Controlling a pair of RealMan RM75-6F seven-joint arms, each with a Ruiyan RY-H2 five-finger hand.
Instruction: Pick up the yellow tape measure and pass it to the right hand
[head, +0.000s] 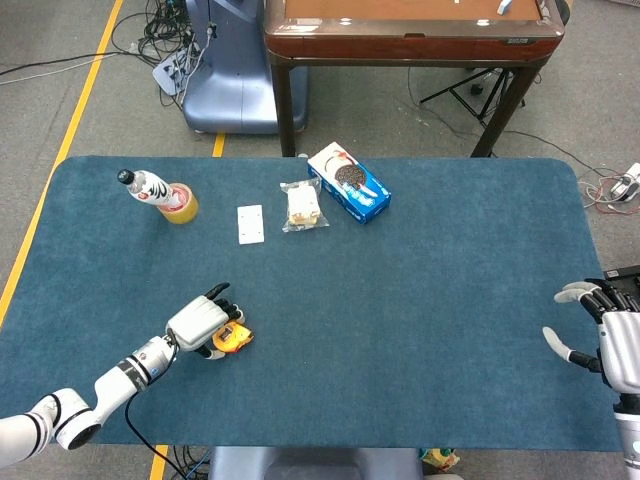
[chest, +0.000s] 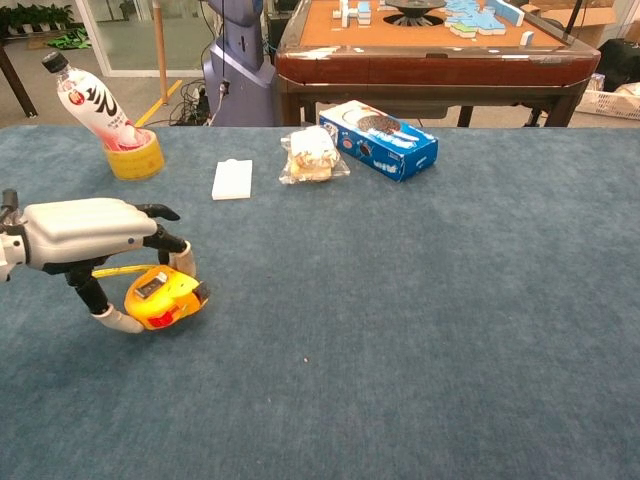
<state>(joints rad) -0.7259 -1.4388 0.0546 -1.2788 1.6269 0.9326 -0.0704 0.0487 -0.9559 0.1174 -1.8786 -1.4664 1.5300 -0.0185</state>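
Note:
The yellow tape measure (head: 233, 340) (chest: 165, 298) lies at the front left of the blue table, tipped up on one edge. My left hand (head: 197, 322) (chest: 85, 230) arches over it and grips it, thumb under its left side and curled fingers against its far side. My right hand (head: 605, 335) hovers at the table's right edge with its fingers spread and nothing in it. Only the head view shows that hand.
A bottle (head: 145, 186) (chest: 95, 105) stands in a yellow tape roll (head: 182, 205) (chest: 135, 157) at the back left. A white card (head: 250, 223), a wrapped snack (head: 301, 205) and a blue cookie box (head: 349, 184) lie along the back. A brown table (head: 400, 30) stands beyond.

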